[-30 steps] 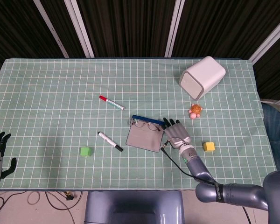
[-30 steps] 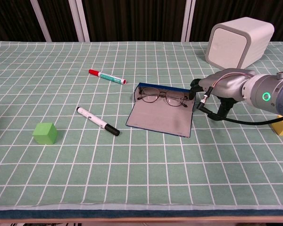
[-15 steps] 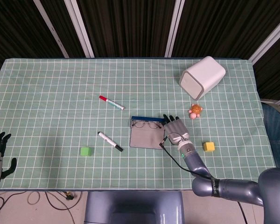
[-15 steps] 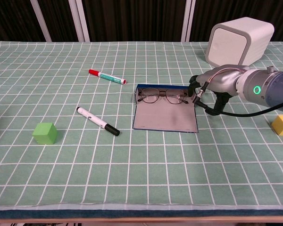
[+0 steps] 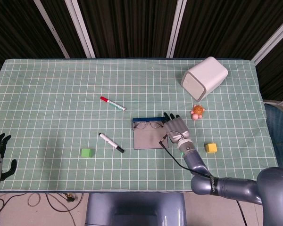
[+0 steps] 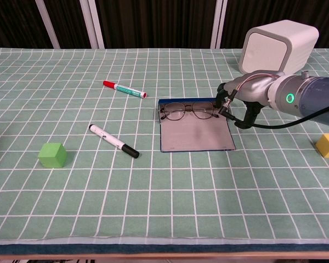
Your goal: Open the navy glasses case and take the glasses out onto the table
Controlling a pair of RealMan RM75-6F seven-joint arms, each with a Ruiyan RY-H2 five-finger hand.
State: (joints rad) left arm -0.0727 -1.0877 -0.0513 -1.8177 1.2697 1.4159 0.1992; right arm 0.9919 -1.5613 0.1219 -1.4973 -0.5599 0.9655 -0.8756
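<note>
Swinging the navy glasses case [image 5: 147, 135] square at frame centre, my right robot hand [image 5: 176, 128] rests against its right edge; whether it grips anything, I cannot tell. The flap lies open on the bench [image 5: 47, 103], so the glasses [image 6: 189, 111] are exposed, long axis left-right along the case's upper edge.

A table with a green cloth marked in white squares [image 5: 52, 89] holds many things. An open navy glasses case [image 6: 196, 134] lies flat near the middle. A red-capped marker [image 5: 112, 103] and a black-capped marker [image 5: 111, 142] lie left of it. A small green block [image 5: 86, 152], a yellow block [image 5: 211, 148], a white rounded box [image 5: 203, 77] and a little orange toy [image 5: 197, 112] sit there too.
</note>
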